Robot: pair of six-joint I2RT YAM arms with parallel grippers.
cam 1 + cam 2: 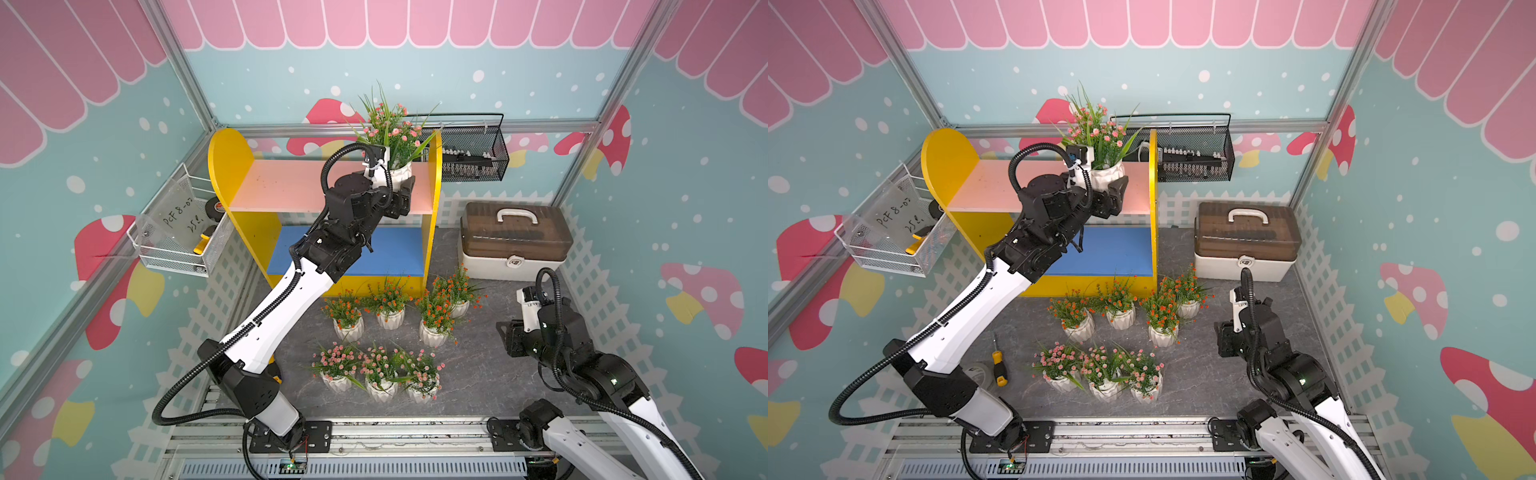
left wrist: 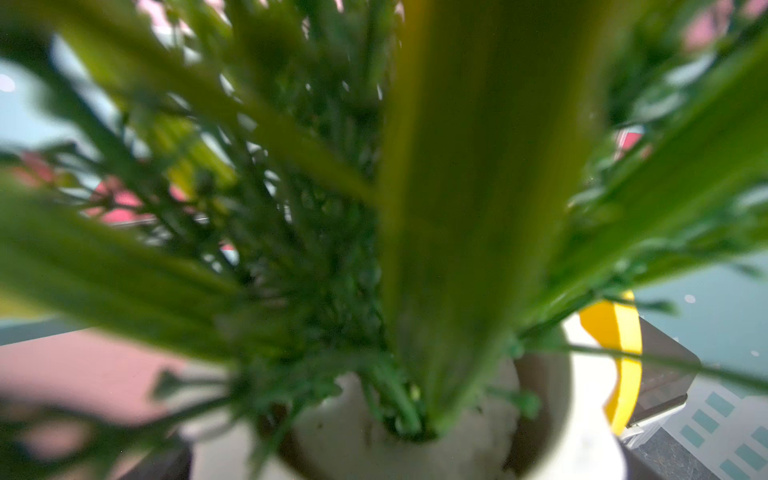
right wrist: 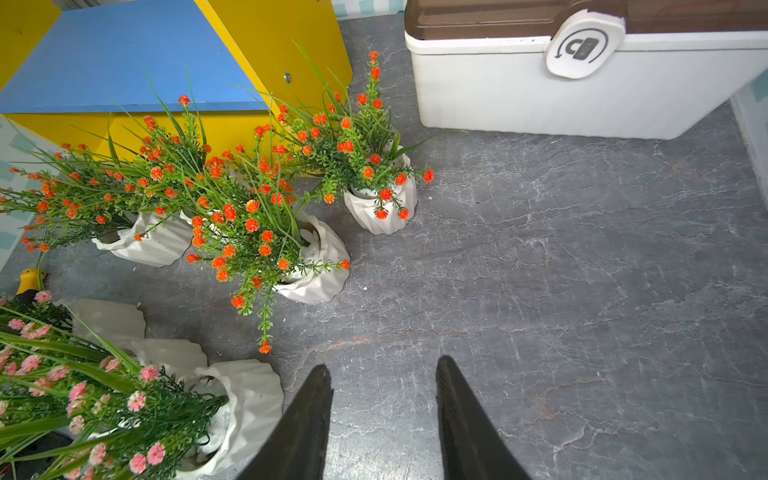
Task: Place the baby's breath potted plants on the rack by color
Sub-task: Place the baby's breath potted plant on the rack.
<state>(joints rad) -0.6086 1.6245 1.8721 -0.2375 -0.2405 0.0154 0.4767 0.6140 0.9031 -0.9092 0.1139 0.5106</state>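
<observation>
In both top views my left fingers (image 1: 410, 188) grip the pot (image 1: 401, 172) of a pink plant (image 1: 388, 135) at the right end of the rack's (image 1: 226, 166) pink board (image 1: 282, 187). In a top view I see a screwdriver (image 1: 999, 368) on the bench (image 1: 1204, 374). The left wrist gives mostly blurred foliage and the pot rim. The right wrist shows my right fingers (image 3: 309, 419) parted and empty, with orange plants (image 3: 249, 216) by the blue board (image 3: 116, 62).

Lighting in both top views is bright, even and diffuse; the white ribbed pots (image 1: 390, 320) in front of the yellow-sided two-tier rack (image 1: 226, 166) cast only faint, short shadows on the grey marbled tabletop (image 1: 478, 374). The left wrist view is heavily defocused: green plastic leaves (image 2: 478, 187) close to the lens smear into soft bands. The right wrist view is sharp, with wide-angle stretch toward its corners.
</observation>
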